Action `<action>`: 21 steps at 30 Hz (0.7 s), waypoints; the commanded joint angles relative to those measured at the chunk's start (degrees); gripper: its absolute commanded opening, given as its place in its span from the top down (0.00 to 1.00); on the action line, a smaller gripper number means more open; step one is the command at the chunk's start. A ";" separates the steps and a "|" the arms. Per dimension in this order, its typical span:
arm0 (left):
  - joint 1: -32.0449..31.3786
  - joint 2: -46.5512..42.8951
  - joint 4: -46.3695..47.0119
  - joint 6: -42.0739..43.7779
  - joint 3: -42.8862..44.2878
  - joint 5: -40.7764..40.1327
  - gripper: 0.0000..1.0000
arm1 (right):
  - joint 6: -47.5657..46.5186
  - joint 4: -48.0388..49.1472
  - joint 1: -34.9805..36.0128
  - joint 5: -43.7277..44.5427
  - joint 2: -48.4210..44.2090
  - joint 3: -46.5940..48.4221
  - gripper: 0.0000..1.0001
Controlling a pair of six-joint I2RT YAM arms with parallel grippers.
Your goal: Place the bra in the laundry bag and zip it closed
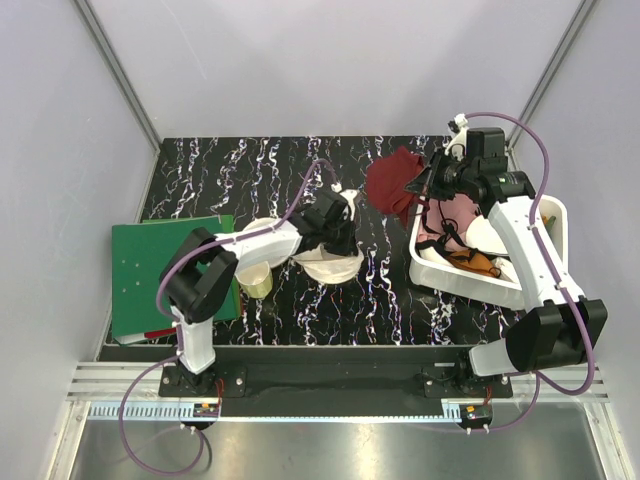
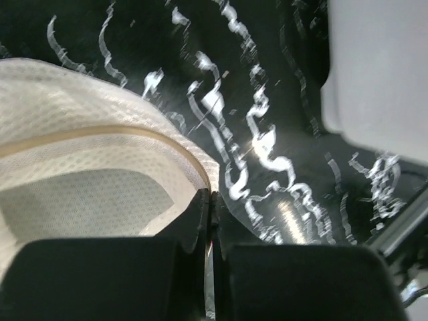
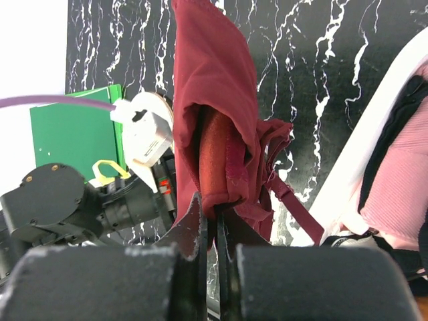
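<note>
Black marbled tabletop (image 1: 250, 170), pale walls (image 1: 300, 60), left claw (image 2: 211, 197) pinching laundry bag (image 2: 80, 160), right claw (image 3: 212, 208) pinching bra (image 3: 214, 87)

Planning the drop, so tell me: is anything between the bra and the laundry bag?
Only the left gripper: it covers much of the laundry bag from above, fingers pinching its rim. Nothing else lies between it and the bra.

Mid-table: laundry bag (image 1: 330, 268); bra (image 1: 390, 183) behind-right; bin (image 1: 436, 276) far right; board (image 1: 150, 270) far left; cup (image 1: 256, 283) between board, bag.
</note>
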 commanded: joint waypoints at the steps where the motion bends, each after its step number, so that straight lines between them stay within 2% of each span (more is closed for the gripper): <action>1: -0.33 1.54 4.23 -4.62 8.85 4.19 1.00 | -1.17 0.25 -0.48 1.13 -0.15 3.98 1.00; 4: -0.42 1.81 3.53 -4.79 11.94 6.39 1.00 | -1.17 0.08 -0.57 1.66 0.02 4.33 1.00; 6: -0.50 1.55 3.09 -3.57 12.39 8.84 0.73 | -1.17 -0.19 -0.57 2.01 0.11 4.68 1.00; 8: -0.42 -0.20 0.03 -2.51 11.35 7.64 0.50 | -1.26 -0.27 -0.57 1.93 0.20 4.86 1.00; 9: -0.24 -1.52 -0.07 -1.90 9.77 5.54 0.28 | -1.26 -0.54 -0.57 1.66 0.46 5.21 1.00; 11: 1.07 -6.61 -0.25 -1.81 3.82 3.07 0.28 | -1.26 -0.80 -0.57 1.14 0.64 5.47 1.00; 12: 1.95 -8.28 -0.34 -2.41 1.95 2.28 0.37 | -1.35 -0.98 -0.57 0.96 0.73 5.65 1.00; 14: 5.46 -12.24 -1.04 -3.38 -1.83 1.56 0.45 | -1.43 -0.98 -0.57 -0.18 0.73 5.56 1.00; 15: 6.60 -13.21 -1.13 -4.00 -4.80 1.39 0.52 | -1.26 -0.98 -0.57 -0.88 0.73 5.56 1.00; 16: 8.70 -14.61 -1.30 -4.18 -5.96 0.69 0.54 | -1.17 -0.89 -0.48 -2.63 0.90 5.47 1.00; 18: 10.65 -14.98 -2.45 -4.70 -7.90 -1.67 0.55 | -0.99 -0.89 -0.39 -4.13 1.25 5.56 1.00; 20: 11.18 -14.11 -3.93 -4.70 -8.09 -3.78 0.44 | -0.91 -0.54 0.04 -5.72 1.34 5.65 1.00; 21: 11.45 -13.58 -4.20 -4.88 -7.82 -4.75 0.42 | -0.91 -0.62 0.92 -5.64 1.43 5.65 1.00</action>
